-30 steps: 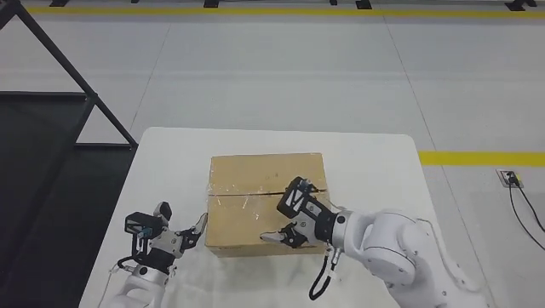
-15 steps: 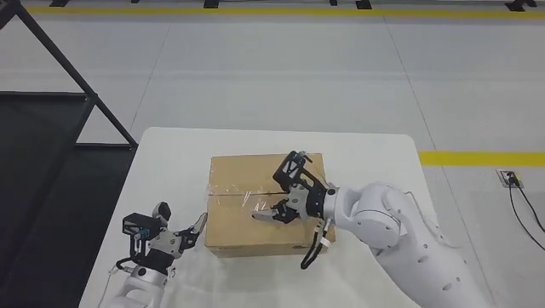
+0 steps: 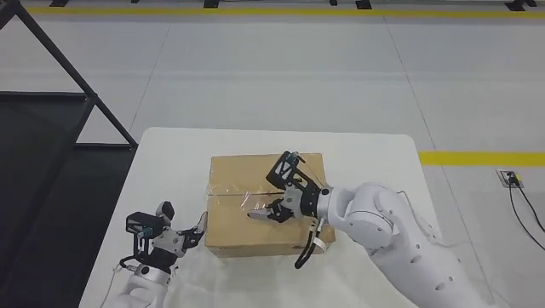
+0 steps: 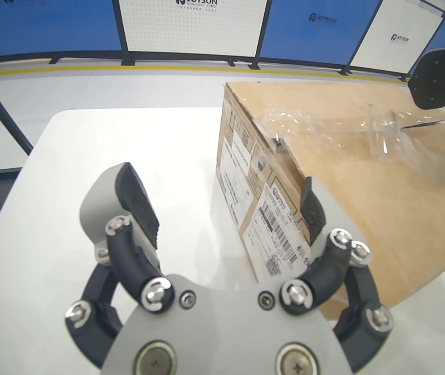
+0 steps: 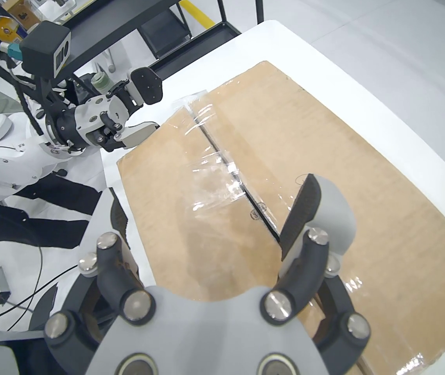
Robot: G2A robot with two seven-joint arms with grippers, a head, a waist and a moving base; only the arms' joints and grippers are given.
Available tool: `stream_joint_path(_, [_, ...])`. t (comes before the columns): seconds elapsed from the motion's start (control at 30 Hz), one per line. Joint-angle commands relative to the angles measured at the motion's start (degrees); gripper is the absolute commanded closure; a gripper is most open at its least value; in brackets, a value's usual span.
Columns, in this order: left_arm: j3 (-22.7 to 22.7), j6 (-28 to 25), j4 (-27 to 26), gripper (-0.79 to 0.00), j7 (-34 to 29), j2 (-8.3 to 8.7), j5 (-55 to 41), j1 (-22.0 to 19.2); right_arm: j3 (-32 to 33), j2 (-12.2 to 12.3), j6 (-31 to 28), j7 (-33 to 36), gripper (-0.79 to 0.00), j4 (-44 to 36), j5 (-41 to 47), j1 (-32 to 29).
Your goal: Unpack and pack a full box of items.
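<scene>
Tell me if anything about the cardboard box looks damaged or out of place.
Yes: the clear tape over the top seam of the cardboard box is wrinkled and lifting, and a dark gap shows between the flaps. Nothing else stands out.

Right gripper (image 5: pixel 212 197), fingers spread, hangs over the taped box (image 5: pixel 324 138); left gripper (image 5: pixel 148 109) near its eight o'clock corner, perhaps touching.
</scene>
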Motion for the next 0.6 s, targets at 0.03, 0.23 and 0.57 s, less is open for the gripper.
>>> stream_joint_path(0.03, [0.06,0.05,0.02,-0.785,-0.14,0.07,-0.06,-0.07,-3.05,-0.18,4.57,-1.12,-0.785,-4.86,-12.70,-1.49])
stream_joint_path(0.23, [0.07,0.38,0.11,-0.785,-0.05,0.21,-0.26,-0.17,-7.15,-0.77,12.12,0.77,-0.785,-9.79,-26.47,-3.34])
stream_joint_path(0.57, [0.33,0.40,0.14,-0.785,0.07,0.44,-0.61,-0.08,-6.48,-0.72,13.21,-1.50,-0.785,-9.02,-27.82,-4.63])
